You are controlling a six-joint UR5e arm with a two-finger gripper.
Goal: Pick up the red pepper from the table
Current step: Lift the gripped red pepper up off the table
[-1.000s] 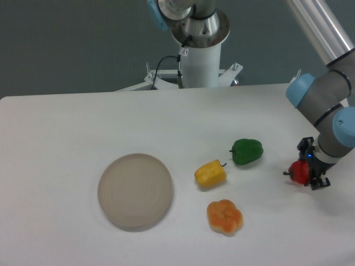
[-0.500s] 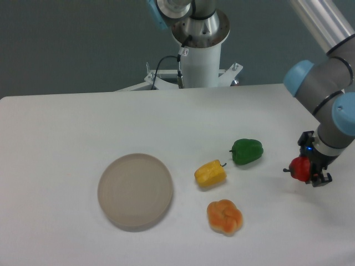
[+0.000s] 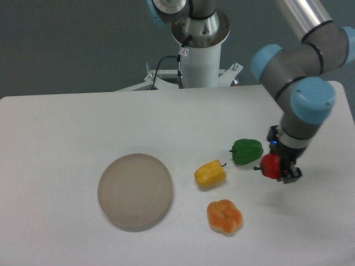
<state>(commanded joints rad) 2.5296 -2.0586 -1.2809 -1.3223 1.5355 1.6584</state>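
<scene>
While gripped, red pepper [image 3: 270,166] hangs just beside green pepper [image 3: 247,151].

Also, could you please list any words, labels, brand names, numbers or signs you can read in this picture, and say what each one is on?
None can be read.
A small white tag hangs on the robot base column, but any print on it is too small and blurred to make out.
The arm, gripper, red pepper, green pepper, yellow pepper, orange pepper, plate and table show no visible markings.
</scene>
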